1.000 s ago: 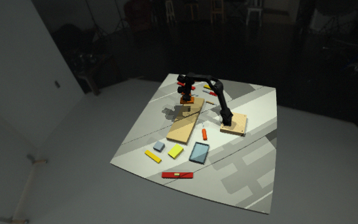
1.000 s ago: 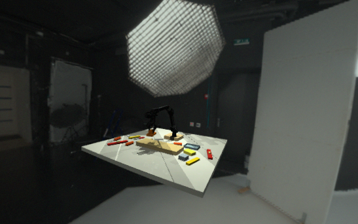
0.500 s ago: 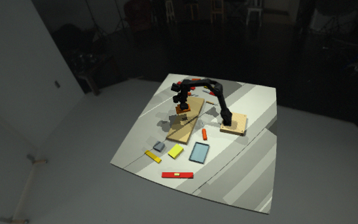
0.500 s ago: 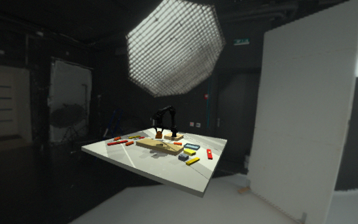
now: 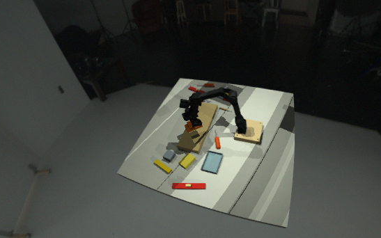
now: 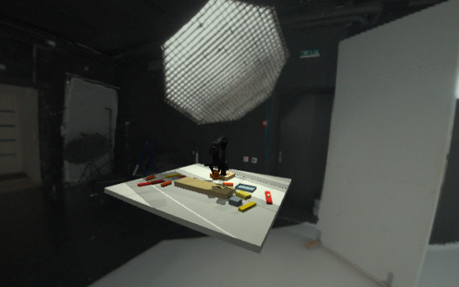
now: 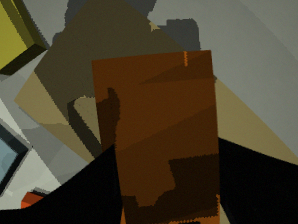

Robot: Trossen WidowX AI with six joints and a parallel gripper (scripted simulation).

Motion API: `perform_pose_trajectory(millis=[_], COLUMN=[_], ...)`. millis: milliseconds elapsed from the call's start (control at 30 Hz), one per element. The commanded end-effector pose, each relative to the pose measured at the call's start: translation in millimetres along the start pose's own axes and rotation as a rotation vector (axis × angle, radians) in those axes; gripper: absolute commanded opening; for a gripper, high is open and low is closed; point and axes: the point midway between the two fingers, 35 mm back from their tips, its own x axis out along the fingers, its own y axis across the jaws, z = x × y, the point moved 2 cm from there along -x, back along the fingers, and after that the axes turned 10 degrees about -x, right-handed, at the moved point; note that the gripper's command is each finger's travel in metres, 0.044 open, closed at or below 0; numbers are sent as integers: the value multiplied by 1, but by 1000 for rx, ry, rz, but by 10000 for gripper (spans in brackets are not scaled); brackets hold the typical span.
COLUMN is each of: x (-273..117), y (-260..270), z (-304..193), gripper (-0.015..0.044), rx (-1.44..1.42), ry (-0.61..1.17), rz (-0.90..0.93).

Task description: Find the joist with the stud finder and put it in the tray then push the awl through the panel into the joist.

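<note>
My gripper (image 5: 196, 123) (image 7: 161, 143) is shut on the orange stud finder (image 5: 189, 127) (image 6: 215, 175) (image 7: 160, 105), held above the panel; the shadow below it suggests a gap. The floor panel is a long tan board (image 5: 209, 112) (image 6: 192, 185) (image 7: 245, 122) lying flat on the table. The joist is hidden. The awl, with an orange handle (image 5: 217, 143) (image 6: 227, 184) and thin metal shaft, lies between the panel and the robot base. The blue tray (image 5: 212, 162) (image 6: 246, 188) (image 7: 7, 154) shows nothing in it and stands beyond the awl's handle end.
A yellow block (image 5: 187, 161) (image 6: 242, 195), a grey block (image 5: 168, 155) (image 6: 235, 201) and a yellow bar (image 5: 162, 166) (image 6: 247, 206) lie near the panel's tray-side end. A red level (image 5: 198, 186) (image 6: 268, 197) lies near the table edge. Several tools lie beyond the panel's far end.
</note>
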Motion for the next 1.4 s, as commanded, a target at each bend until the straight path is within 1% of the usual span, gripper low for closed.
perform_pose_trajectory(millis=[0, 333, 667, 1000, 1367], x=[0, 7, 11, 12, 10], y=[26, 87, 150, 213, 278], z=[15, 39, 52, 54, 44], gripper=[0, 0, 0, 0, 0], rx=[-71, -236, -401, -566, -741], ry=[-20, -31, -43, -55, -67], rz=[17, 67, 118, 169, 224])
